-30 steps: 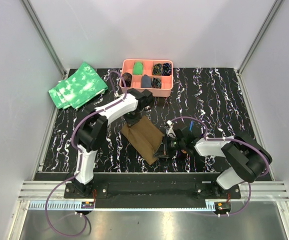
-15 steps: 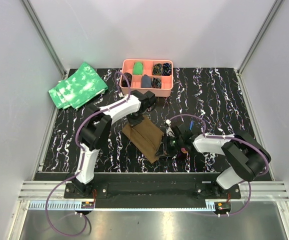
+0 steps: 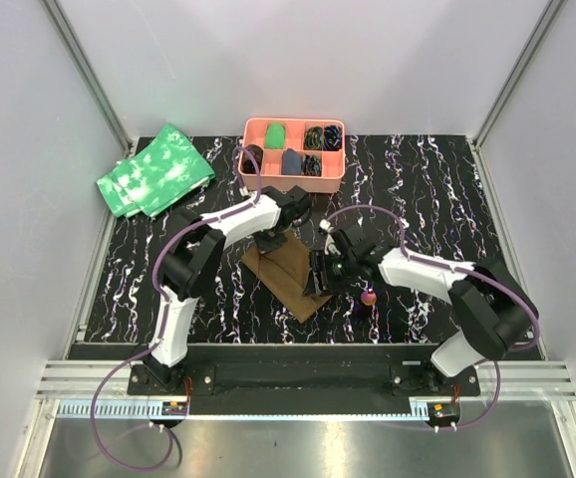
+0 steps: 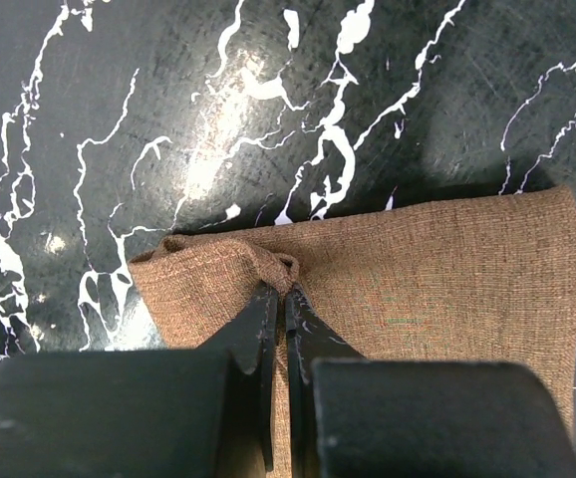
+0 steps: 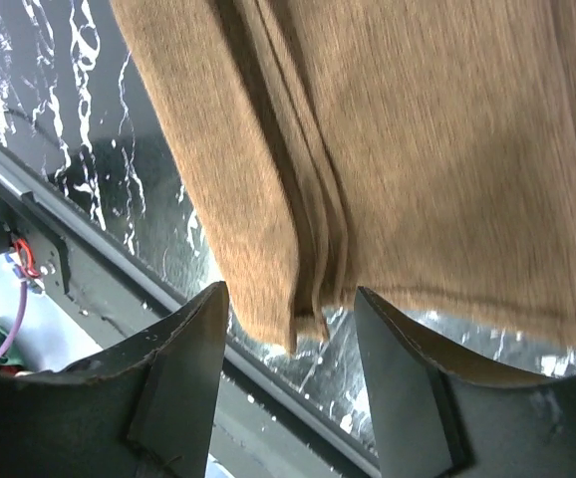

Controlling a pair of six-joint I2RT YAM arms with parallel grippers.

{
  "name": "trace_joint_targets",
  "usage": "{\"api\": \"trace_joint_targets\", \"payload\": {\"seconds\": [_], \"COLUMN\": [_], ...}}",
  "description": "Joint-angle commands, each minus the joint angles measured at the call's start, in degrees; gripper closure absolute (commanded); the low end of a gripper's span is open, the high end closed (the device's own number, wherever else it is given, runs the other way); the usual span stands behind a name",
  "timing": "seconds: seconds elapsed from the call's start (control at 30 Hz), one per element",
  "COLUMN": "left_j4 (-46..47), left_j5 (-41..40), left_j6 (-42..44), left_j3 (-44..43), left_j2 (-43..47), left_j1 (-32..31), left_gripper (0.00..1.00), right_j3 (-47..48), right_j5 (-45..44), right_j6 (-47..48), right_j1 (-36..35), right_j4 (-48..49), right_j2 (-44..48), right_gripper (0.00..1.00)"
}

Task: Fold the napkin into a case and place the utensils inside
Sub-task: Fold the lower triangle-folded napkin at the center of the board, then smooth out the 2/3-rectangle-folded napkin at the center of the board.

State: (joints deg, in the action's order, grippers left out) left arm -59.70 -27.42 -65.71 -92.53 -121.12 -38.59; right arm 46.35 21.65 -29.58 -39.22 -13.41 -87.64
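- Napkin (image 3: 286, 271) sits mid-table (image 3: 437, 199) as a flat, layered brown strip, long axis roughly 11 to 5 o'clock. A second ago its near-right side was humped up under the right arm; now it lies flatter.
- Right wrist view shows stacked fold edges (image 5: 308, 239), so the case looks formed. That's my read; I can't see a usable pocket opening.
- Left gripper (image 4: 281, 299) is pressed together, pinching a bunched bit of the strip's 11 o'clock end. It has barely moved over the last second and is acting as the anchor.
- Right gripper (image 5: 293, 319) is the change: it was at the strip's 4 o'clock corner, and has since shifted to the 3 o'clock edge (image 3: 318, 274) with its fingers (image 5: 183, 368) spread. The layered edge sits between them, not clamped.
- One utensil (image 3: 368, 297), pink-red rounded end, now shows on the table at 4 o'clock, just clear of the strip. Earlier that spot was under the arm.
- Implication: folding looks about done and loading hasn't started. No other utensils made out.
- Pink tray (image 3: 293, 120) at 12 o'clock and green cloths (image 3: 155, 169) at 10 o'clock haven't moved.
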Motion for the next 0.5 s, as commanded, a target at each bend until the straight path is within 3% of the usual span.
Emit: {"api": "trace_joint_targets", "payload": {"seconds": [0.0,0.23,0.37,0.4,0.47], "left_j4": [3.18,5.38,6.61,6.88,7.23], "left_j5": [-2.38,-2.46,-2.20,-2.11,-1.85], "left_j6": [2.25,4.45,5.42,5.59,6.12], "left_j3": [1.65,2.44,2.71,2.71,2.88], "left_j2": [4.39,5.98,6.86,7.04,7.82], "left_j1": [-0.35,-0.26,-0.26,-0.26,-0.26], "left_gripper": [1.00,0.94,0.86,0.85,0.73], "right_j3": [3.83,1.83,-0.90,-1.43,-2.66], "right_j5": [0.06,2.70,3.40,3.57,4.27], "right_j6": [3.30,1.64,0.49,0.32,-0.30], "right_j1": [0.11,0.11,0.11,0.11,0.02], "right_j4": [-0.65,3.47,5.50,5.67,6.64], "right_j2": [-3.68,-7.29,-6.76,-6.76,-6.50], "right_gripper": [0.37,0.47,0.62,0.69,0.78]}}
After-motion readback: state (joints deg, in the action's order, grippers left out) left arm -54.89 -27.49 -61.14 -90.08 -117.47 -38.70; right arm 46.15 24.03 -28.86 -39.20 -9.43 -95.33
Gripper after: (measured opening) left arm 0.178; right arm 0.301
